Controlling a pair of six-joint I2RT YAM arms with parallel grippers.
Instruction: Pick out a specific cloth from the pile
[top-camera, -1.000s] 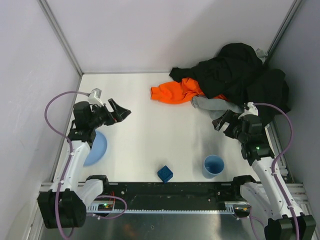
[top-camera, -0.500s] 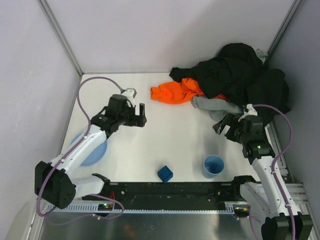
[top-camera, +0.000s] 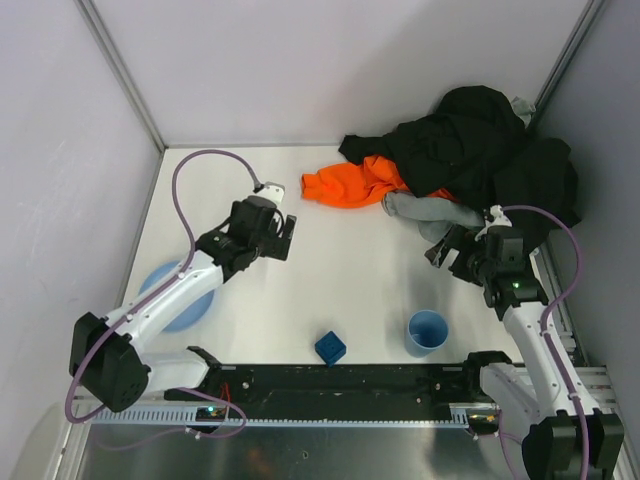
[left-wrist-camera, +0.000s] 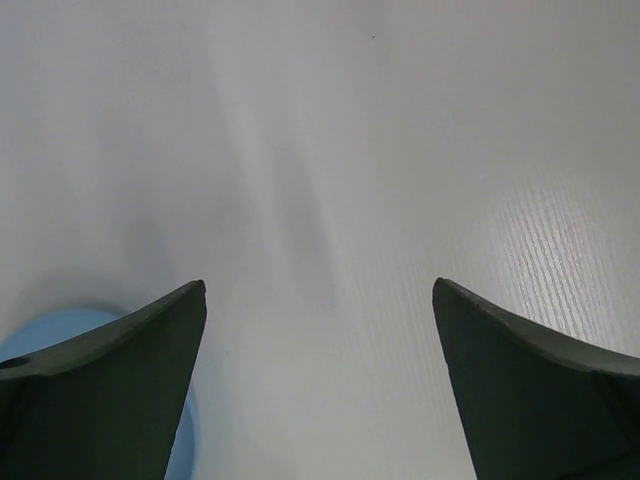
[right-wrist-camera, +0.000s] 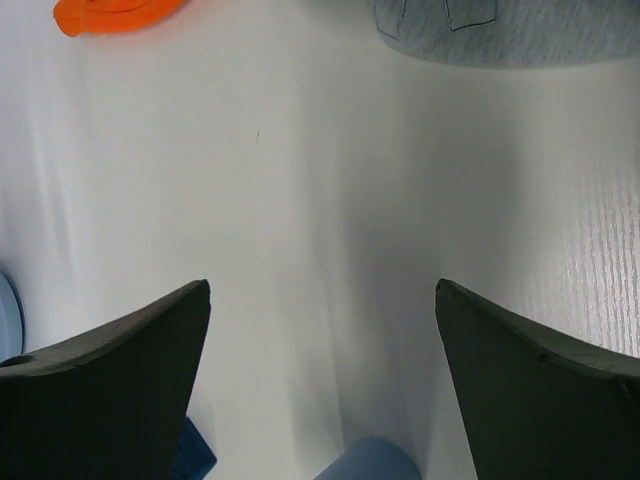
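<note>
Where overhead shows pile (top-camera: 470, 140), right wrist shows cloth (right-wrist-camera: 500, 30)

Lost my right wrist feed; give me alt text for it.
The right gripper is open over the white table, holding nothing. The grey cloth lies ahead at the top right, clear of the gripper, with the orange garment at the top left. A blue cup and a blue block show at the bottom edge.

Grey cloth (top-camera: 418, 209) partly under black garments (top-camera: 465, 135); cropped at right-wrist view's top edge.
</note>
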